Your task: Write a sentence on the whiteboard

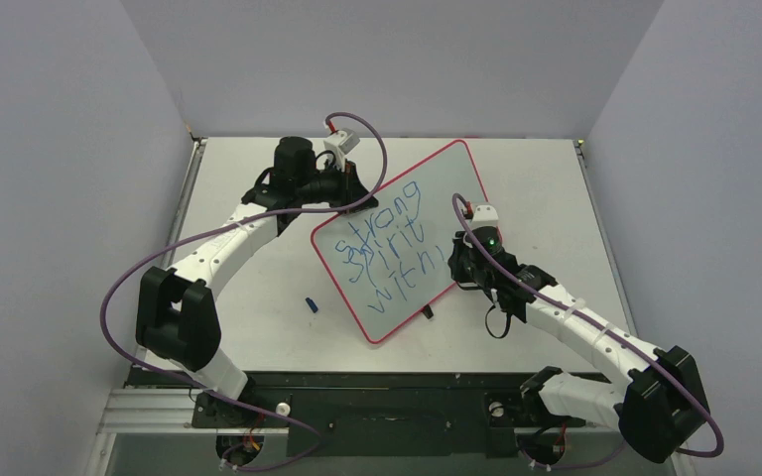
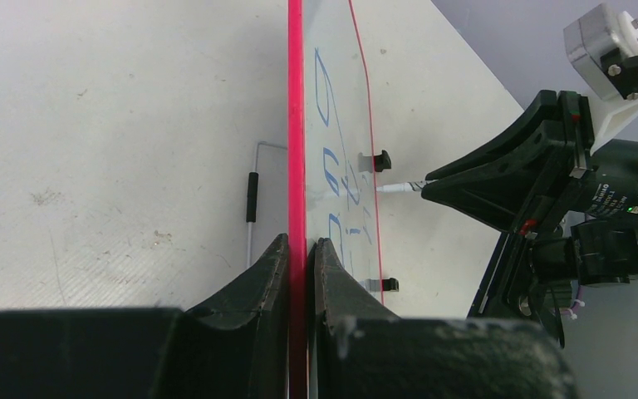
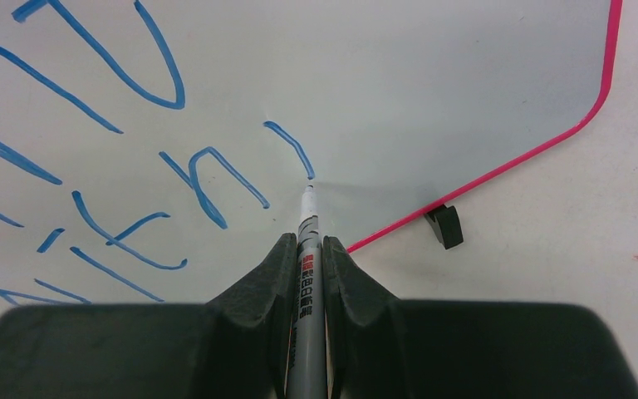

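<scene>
Your left gripper [image 2: 301,246] clamps the whiteboard [image 1: 449,180] by its red rim, askew mid-table [image 1: 258,332]. Your right gripper [image 3: 306,246] pinches a marker [image 3: 306,218], tip at the blue sentence [image 1: 385,243]. Grey walls [image 1: 50,149] surround you.

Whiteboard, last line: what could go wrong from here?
1. The marker tip sits close to the whiteboard's red rim, so further letters may run off the edge.
2. The left fingers pinch only that thin rim, so pen pressure could twist the board and skew the sentence.
</scene>
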Controlling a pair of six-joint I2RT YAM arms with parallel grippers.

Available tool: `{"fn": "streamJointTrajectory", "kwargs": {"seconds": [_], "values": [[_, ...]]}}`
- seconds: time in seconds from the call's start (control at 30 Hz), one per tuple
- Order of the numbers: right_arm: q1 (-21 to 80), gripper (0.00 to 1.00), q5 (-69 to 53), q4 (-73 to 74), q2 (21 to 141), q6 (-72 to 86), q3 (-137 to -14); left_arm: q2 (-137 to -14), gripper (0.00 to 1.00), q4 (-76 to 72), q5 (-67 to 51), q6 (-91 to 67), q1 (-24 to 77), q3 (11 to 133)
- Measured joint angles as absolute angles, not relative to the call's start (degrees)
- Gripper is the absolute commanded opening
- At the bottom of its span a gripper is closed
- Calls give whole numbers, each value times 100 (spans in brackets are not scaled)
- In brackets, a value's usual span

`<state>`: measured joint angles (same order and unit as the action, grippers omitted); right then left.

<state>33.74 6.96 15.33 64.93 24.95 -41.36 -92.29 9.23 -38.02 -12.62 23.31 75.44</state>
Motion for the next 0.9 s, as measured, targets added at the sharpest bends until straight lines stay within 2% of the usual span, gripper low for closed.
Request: {"fn": "streamJointTrajectory", "kwargs": {"seconds": [0.37, 0.9], "values": [[3374, 0, 613, 1767, 6333, 2473, -4825, -9229, 0, 923, -3802, -1260, 2331, 7544], [3363, 0, 456, 1640, 7120, 2473, -5229, -9229, 0, 941, -3774, -1251, 2327, 7540]]}}
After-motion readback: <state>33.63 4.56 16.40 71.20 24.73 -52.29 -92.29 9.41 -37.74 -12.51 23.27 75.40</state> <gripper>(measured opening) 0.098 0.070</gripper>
